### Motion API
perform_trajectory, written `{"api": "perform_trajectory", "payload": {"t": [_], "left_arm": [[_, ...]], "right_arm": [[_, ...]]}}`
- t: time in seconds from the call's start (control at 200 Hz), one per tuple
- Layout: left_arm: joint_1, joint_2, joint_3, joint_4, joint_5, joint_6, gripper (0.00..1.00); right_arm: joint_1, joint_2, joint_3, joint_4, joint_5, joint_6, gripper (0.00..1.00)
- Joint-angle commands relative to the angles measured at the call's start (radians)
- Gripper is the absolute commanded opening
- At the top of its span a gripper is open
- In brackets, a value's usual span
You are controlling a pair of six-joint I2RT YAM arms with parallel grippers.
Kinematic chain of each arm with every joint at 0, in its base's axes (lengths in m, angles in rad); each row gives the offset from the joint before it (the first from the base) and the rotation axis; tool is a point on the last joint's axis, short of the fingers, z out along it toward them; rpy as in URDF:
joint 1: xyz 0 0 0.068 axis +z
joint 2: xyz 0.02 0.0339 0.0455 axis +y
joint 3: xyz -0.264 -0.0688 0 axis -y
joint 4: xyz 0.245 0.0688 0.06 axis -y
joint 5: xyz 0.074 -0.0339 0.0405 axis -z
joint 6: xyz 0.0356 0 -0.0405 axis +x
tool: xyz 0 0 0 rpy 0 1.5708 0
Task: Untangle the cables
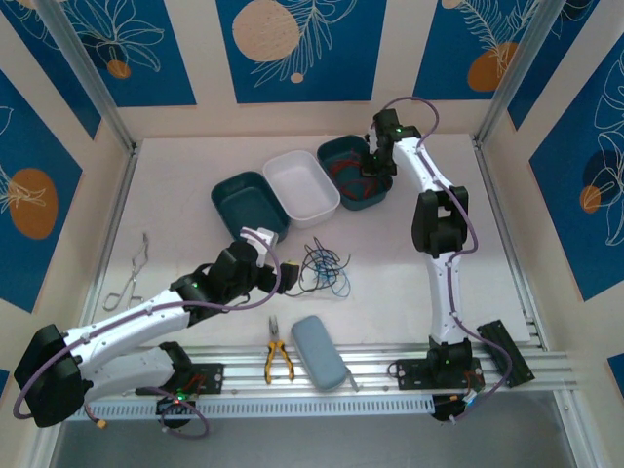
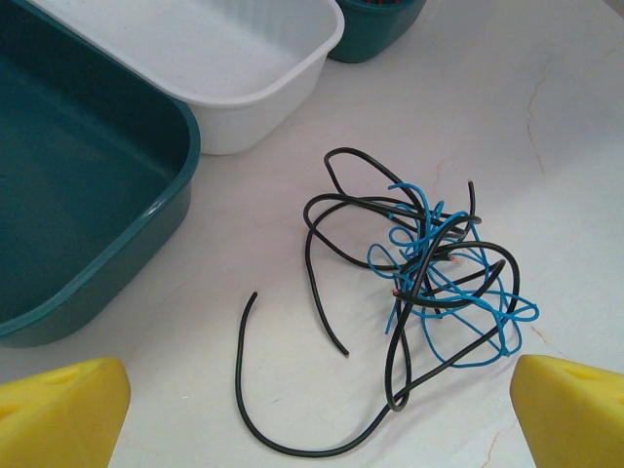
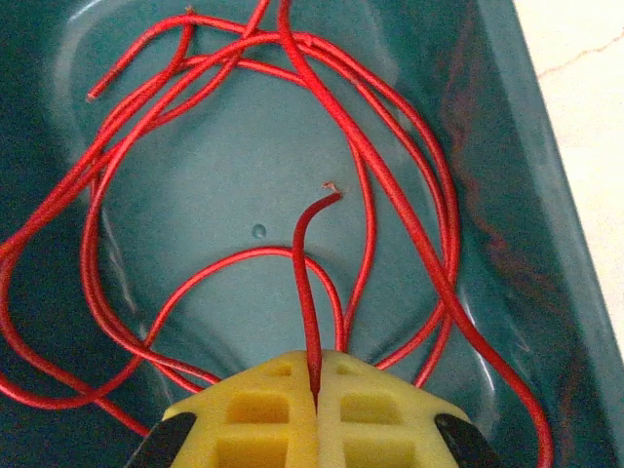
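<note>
A tangle of black and blue cables [image 1: 322, 268] lies on the white table in front of my left gripper [image 1: 283, 276]. From the left wrist the tangle [image 2: 429, 255] sits ahead and to the right, and one black cable end [image 2: 240, 390] curls out between the wide-open yellow fingers [image 2: 63, 414] of my left gripper [image 2: 317, 419], which holds nothing. My right gripper [image 1: 375, 171] reaches into the right teal bin [image 1: 341, 156]. There my right gripper [image 3: 317, 375] is shut on one red cable [image 3: 307, 263], whose bare end sticks up above several red loops on the bin floor [image 3: 244, 156].
A white bin [image 1: 300, 185] and a second teal bin [image 1: 249, 200] stand left of the red-cable bin. Metal tongs [image 1: 132, 278] lie at the left. Yellow-handled pliers [image 1: 278, 359] and a grey case [image 1: 320, 351] rest near the front rail.
</note>
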State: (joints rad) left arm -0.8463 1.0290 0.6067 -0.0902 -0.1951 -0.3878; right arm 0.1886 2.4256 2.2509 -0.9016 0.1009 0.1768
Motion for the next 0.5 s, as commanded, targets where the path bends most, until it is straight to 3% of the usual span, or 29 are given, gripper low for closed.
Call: {"api": "perform_trajectory", "payload": {"t": [0.0, 0.495], "left_arm": [[0.01, 0.0, 0.013, 0.023, -0.001, -0.011, 1.0], [0.01, 0.012, 0.006, 0.028, -0.003, -0.01, 1.0]], "right_arm": [[0.027, 0.029, 0.012, 0.005, -0.009, -0.012, 0.0], [0.078, 0.118, 0.065, -0.029, 0.086, -0.081, 0.0]]}}
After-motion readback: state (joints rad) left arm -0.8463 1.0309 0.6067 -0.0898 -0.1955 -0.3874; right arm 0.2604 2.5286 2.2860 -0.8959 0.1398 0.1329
